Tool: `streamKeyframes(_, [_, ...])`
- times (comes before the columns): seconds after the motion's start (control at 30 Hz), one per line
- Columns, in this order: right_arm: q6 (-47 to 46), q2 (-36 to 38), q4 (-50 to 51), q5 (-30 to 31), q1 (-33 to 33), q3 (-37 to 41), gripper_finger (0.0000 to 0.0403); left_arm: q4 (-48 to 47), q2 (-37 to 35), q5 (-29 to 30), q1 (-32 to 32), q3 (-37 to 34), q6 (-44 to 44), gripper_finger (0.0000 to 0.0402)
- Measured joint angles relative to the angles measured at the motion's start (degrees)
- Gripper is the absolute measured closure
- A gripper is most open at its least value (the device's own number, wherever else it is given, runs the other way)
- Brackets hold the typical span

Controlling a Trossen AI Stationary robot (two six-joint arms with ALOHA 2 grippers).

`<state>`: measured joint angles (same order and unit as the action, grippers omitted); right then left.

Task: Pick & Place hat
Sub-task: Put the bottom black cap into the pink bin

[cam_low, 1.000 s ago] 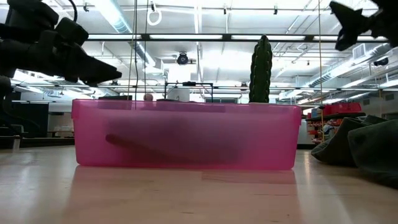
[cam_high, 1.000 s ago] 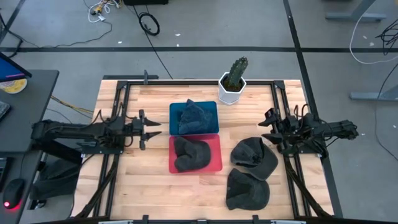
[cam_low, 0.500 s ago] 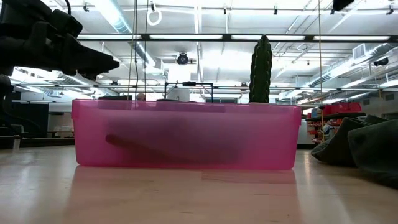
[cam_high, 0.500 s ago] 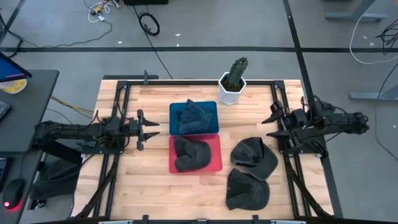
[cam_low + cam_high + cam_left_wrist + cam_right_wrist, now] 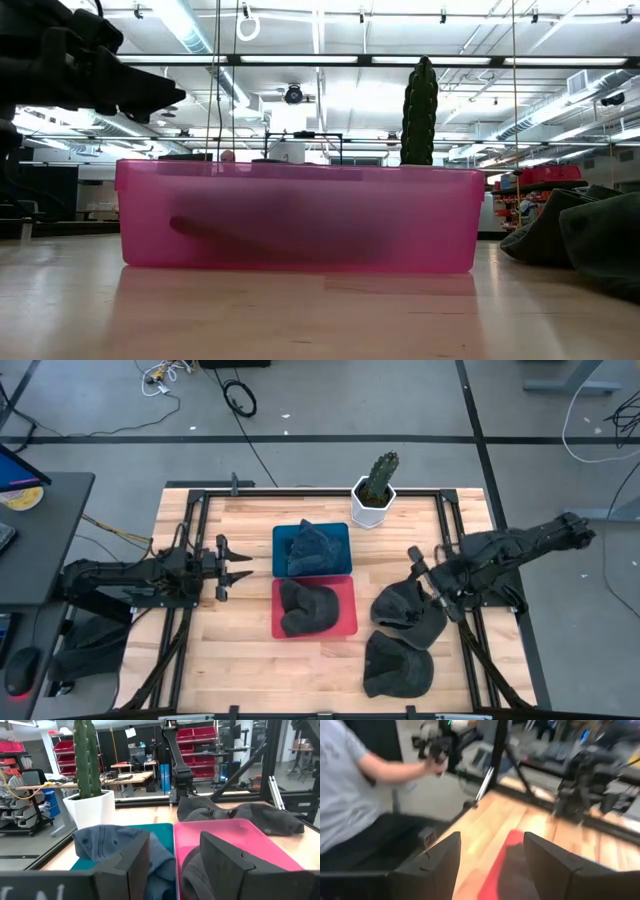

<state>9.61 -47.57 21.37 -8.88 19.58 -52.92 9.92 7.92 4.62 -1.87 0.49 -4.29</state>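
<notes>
Right gripper [image 5: 428, 582], fingers spread, has swung in from the table edge and now hangs over the nearer dark grey fabric hat [image 5: 408, 616]; we judge a pick is beginning. Left gripper [image 5: 233, 566], also spread, has drawn slightly back from the pink plastic bin [image 5: 345, 612].

Four cameras: one overhead, one at table height, one on each wrist.

From above we look straight down on the whole table [image 5: 250, 660] and both arms. The low camera sits close against the pink bin [image 5: 295, 215], facing level across the table into the room. The left wrist camera looks past its own fingers [image 5: 122, 865] over the pink bin and teal bin [image 5: 165, 832] toward the cactus [image 5: 86, 757], things the overhead view shares. The right wrist camera faces the table edge and a seated person [image 5: 350, 785] beyond.
</notes>
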Motion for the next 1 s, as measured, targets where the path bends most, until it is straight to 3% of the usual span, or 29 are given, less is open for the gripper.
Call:
streamKeyframes(0.23, [-1.1, -9.6, 13.1, 8.6, 7.9, -9.0, 0.0183, -6.9, -7.8, 0.0, 0.0, 0.0, 0.3, 0.0223])
streamKeyframes(0.57, [-8.5, -20.7, 18.3, 12.8, 17.5, -10.5, 0.0183, -9.5, -7.6, 0.1, 0.1, 0.8, 1.0, 0.0223])
streamKeyframes(1.0, [-19.0, -37.7, 21.2, 10.8, 24.0, -10.5, 0.0183, -9.4, -7.6, 0.2, 0.2, 0.8, 2.6, 0.0223])
